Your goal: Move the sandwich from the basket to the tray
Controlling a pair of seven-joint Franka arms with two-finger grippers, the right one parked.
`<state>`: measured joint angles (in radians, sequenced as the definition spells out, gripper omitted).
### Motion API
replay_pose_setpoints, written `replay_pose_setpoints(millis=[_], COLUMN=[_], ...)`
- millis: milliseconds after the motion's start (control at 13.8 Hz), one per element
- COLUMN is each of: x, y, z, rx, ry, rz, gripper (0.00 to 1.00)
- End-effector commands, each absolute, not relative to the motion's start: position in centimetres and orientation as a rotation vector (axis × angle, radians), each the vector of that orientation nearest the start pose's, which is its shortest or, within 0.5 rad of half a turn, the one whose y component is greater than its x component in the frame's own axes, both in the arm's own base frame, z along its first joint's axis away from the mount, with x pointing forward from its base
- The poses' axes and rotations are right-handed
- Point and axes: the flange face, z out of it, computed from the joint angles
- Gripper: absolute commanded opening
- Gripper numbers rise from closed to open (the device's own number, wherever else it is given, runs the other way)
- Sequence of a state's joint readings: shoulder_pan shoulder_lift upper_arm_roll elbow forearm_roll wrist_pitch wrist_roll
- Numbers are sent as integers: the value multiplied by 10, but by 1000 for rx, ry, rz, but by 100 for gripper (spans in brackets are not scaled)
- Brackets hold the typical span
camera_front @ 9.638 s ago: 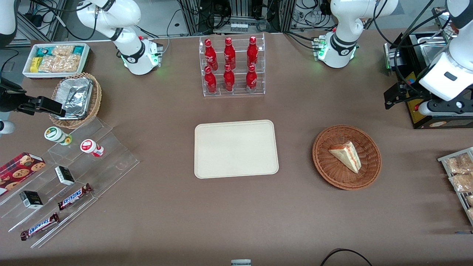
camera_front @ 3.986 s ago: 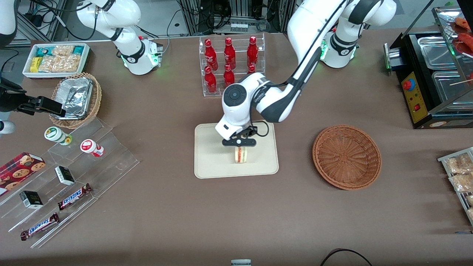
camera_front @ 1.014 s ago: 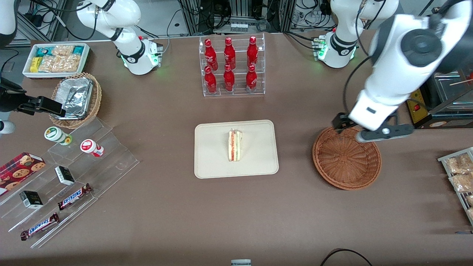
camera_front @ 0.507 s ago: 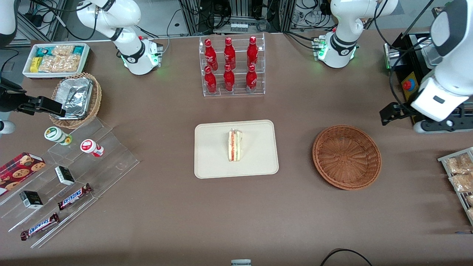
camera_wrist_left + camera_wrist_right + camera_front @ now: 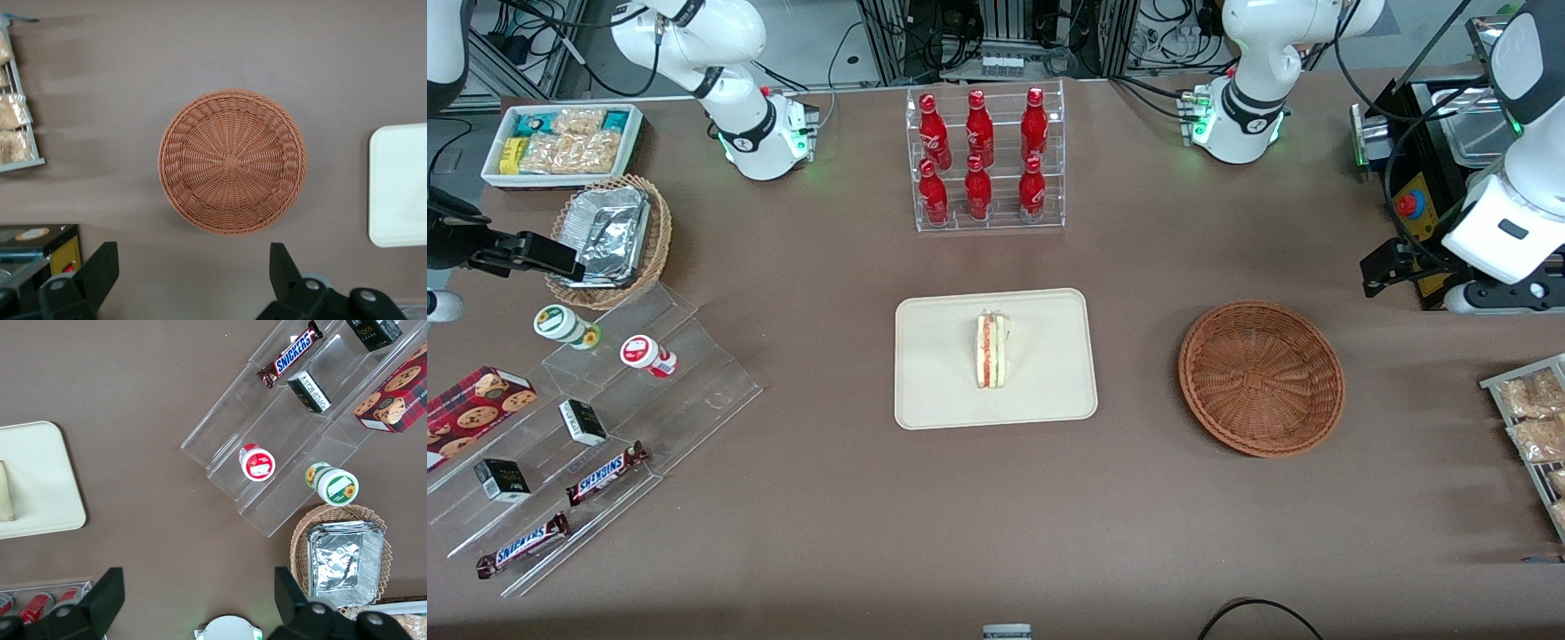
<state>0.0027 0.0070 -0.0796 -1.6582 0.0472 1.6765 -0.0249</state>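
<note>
sandwich (image 5: 992,350): on the tray, standing on a flat side, cut edge facing up. Pale bread outside, red and green filling stripes down the middle. Sits about mid-tray, slightly toward the bottle rack. Only a pale sliver of it shows in the right wrist view (image 5: 5,491).
tray (image 5: 935,382): cream, rectangular, rounded corners, low rim. Flat on the brown table (image 5: 996,516), centre of the table, nearer the front camera than the bottle rack. Two corners visible in the left wrist view (image 5: 399,187).
basket (image 5: 1261,378): round, reddish-brown wicker, nothing in it. Beside the tray, toward the working arm's end of the table, well apart from the tray. Left wrist view looks straight down into it (image 5: 232,161); only weave shows.
gripper (image 5: 193,270): fingers wide apart, holding nothing. Raised well above the table, just off the basket's rim. In the front view it is at the working arm's end (image 5: 1494,298), farther from the camera than the basket, next to the black machine (image 5: 1423,191).
bottle rack (image 5: 985,160): clear, six red bottles, upright.
snack shelf (image 5: 587,444): clear stepped stand at the parked arm's end, with candy bars, small boxes, two cups.
</note>
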Motion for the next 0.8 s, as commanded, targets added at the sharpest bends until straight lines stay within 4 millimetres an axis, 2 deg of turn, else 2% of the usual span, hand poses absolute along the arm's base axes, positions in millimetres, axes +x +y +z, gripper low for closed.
replay_pose_setpoints(millis=[0, 362, 507, 725], x=[548, 548, 546, 545], y=[-38, -38, -43, -40], z=[607, 625, 627, 628], rx=[-3099, -3103, -3102, -3105], ry=[203, 155, 164, 121], rz=[-8, -6, 5, 14], gripper=[100, 100, 100, 100])
